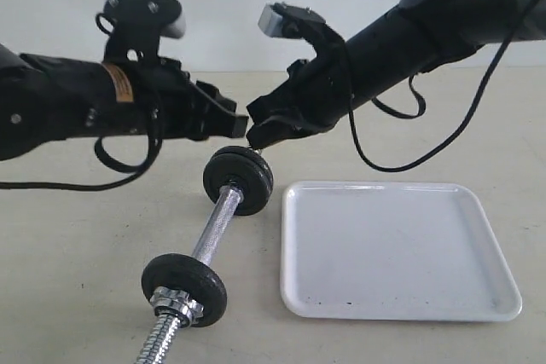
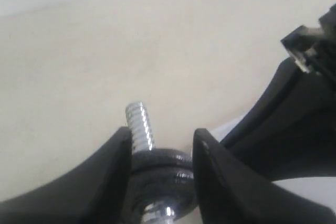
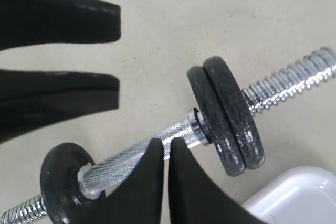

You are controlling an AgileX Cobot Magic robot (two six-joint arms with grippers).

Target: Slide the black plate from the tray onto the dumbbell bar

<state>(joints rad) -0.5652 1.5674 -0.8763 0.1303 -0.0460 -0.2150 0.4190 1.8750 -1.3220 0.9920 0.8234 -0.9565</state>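
Black plate sits on the bar against another disc, off the tray. Left pincer reaches in level, released. Right pincer slopes down, clenched and empty. The bench is beige.

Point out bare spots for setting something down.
The tray is bare inside its rim. The table on the left arm's side of the bar is free too. Crowded: the bar's far end, where the left end effector and right end effector meet above the two plates.

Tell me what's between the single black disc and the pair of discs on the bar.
Only the dumbbell bar, its knurled middle bare, clearest in the right wrist view.
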